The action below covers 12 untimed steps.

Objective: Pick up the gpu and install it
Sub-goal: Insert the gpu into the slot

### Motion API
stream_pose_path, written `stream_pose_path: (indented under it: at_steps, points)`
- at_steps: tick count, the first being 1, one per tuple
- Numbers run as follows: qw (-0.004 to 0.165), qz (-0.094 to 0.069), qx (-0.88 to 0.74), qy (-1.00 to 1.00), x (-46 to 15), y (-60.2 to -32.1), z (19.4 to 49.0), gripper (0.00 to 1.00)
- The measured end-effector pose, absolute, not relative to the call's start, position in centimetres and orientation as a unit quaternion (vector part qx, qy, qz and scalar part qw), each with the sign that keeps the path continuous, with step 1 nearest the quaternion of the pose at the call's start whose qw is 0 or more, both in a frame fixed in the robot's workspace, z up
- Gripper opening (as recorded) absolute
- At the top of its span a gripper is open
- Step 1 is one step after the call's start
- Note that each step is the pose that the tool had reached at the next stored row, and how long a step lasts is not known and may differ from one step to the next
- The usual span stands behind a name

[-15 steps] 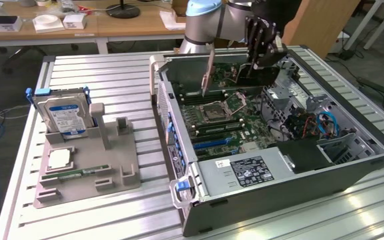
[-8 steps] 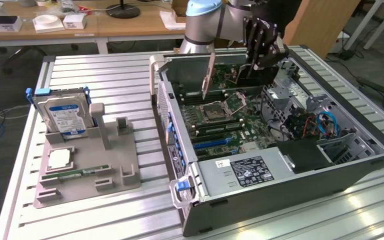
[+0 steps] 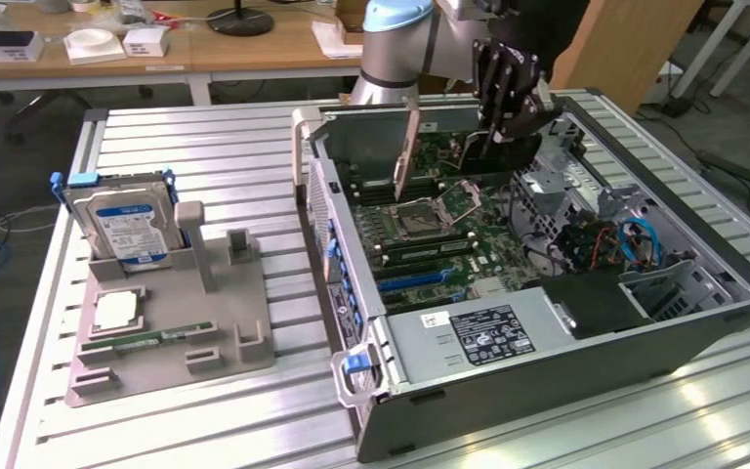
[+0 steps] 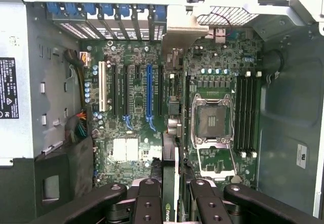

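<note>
Arm (image 3: 389, 61): I log it as pale silver-grey with a light-blue joint cap (image 3: 398, 15). Gripper (image 4: 177, 206): black, linked fingers (image 4: 147, 206) dotted with round pivot screws.

Your exterior camera sits high off one corner of the slatted metal table (image 3: 192, 147). It looks obliquely down across it from a middle distance, with the open computer case (image 3: 584, 381) on the exterior view's right and desks (image 3: 258, 49) far behind. Your wrist camera hangs close above that case, facing straight down into it along the gripper (image 4: 174, 196), with the gpu (image 4: 170, 211) edge-on. Both views share the motherboard (image 4: 131, 118), its CPU socket (image 4: 210, 120) and the memory slots (image 4: 246, 113).
</note>
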<state>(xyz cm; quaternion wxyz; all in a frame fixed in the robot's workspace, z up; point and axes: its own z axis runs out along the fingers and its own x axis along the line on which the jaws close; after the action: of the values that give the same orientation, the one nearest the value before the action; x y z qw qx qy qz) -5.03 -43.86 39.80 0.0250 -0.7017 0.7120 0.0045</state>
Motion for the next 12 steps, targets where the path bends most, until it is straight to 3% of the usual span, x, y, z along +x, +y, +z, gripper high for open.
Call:
stream_pose_path:
  at_steps: [12]
  points:
    - [0.025, 0.005, -0.705, 0.709, -5.03, -43.92, 38.85, 0.26]
